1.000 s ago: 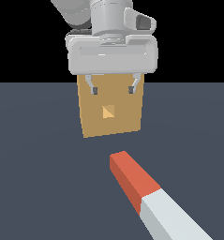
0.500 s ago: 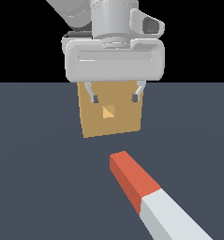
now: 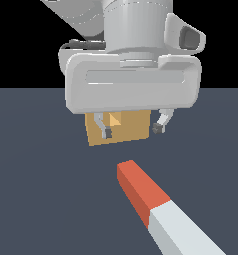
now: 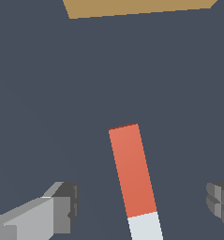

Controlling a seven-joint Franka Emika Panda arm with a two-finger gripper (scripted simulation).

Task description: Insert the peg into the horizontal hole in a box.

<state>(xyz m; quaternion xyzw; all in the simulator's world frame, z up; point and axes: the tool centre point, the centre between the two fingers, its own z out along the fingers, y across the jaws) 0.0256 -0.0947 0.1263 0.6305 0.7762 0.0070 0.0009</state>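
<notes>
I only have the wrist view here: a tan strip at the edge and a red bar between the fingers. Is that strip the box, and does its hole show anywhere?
Observer: Yes, it is the box. The exterior view shows its hole facing the peg, partly covered by the gripper.
Operator: Are the fingers touching the peg?
Observer: No. The fingers hang open in the air, clear of it.

Arm: I see glossy pale-grey rounded casings.
Gripper [image 3: 131,129]: wide light-grey housing, slim grey fingers [image 3: 103,127], dark pads.
</notes>
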